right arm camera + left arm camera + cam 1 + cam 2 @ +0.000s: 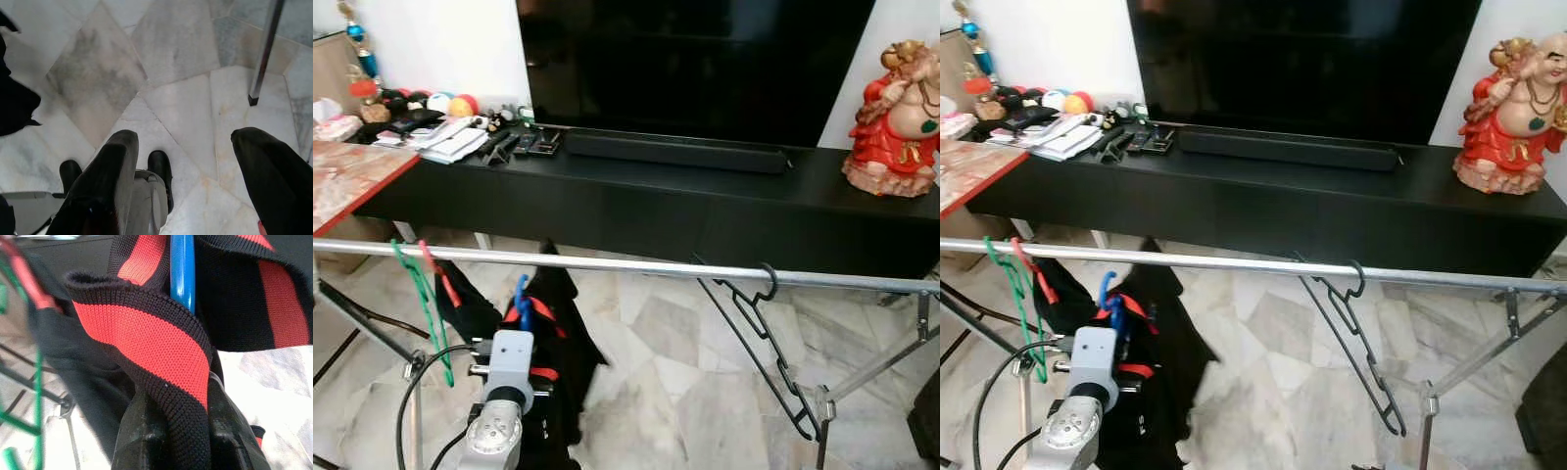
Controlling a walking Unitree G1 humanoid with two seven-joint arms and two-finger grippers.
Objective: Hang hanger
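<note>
Above the left claw (509, 345): the rail (636, 264).
Claw clamped on garment (161, 352) with blue hanger (521, 299); hook points up toward the rail.

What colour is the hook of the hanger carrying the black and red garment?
Blue. The hanger hook shows best in the left and right eye views, above the left gripper.

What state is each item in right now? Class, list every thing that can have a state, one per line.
blue hanger: hook below the rail, not hung, carrying the garment
black and red garment: draped on blue hanger, clamped in left gripper
left gripper: shut on the garment
right gripper: open, idle above floor
black hanger: hung on rail, tilted
green hanger: hung on rail
television: off
</note>
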